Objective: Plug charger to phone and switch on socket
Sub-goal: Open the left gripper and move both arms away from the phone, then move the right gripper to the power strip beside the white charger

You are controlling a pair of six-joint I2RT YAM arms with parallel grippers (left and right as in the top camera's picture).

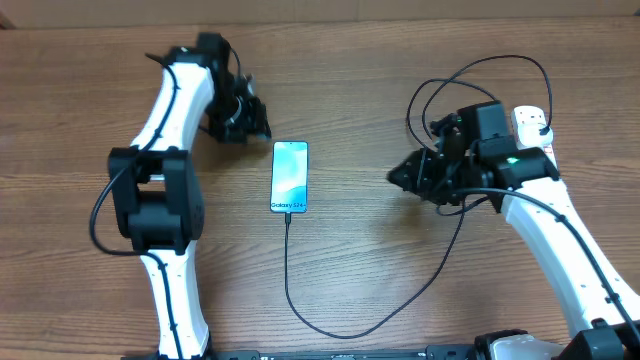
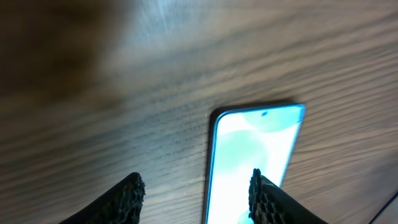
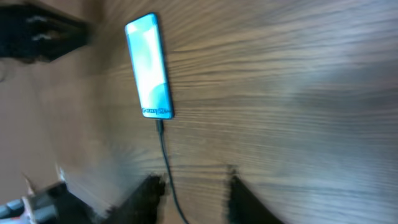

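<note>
The phone (image 1: 290,177) lies flat mid-table, light blue screen up, with the charger (image 1: 330,325) cable's tip in its near end. The thin black cable loops along the front and up to the right. The phone also shows in the left wrist view (image 2: 252,162) and the right wrist view (image 3: 149,65), where the cable (image 3: 165,162) runs between the fingers. My left gripper (image 1: 252,122) is open and empty, just left of the phone's far end. My right gripper (image 1: 400,178) is open and empty, right of the phone. The white socket (image 1: 530,125) lies far right, partly hidden by my right arm.
Black cable loops (image 1: 470,75) lie on the wood table behind my right arm. The table's back edge (image 1: 400,18) runs along the top of the overhead view.
</note>
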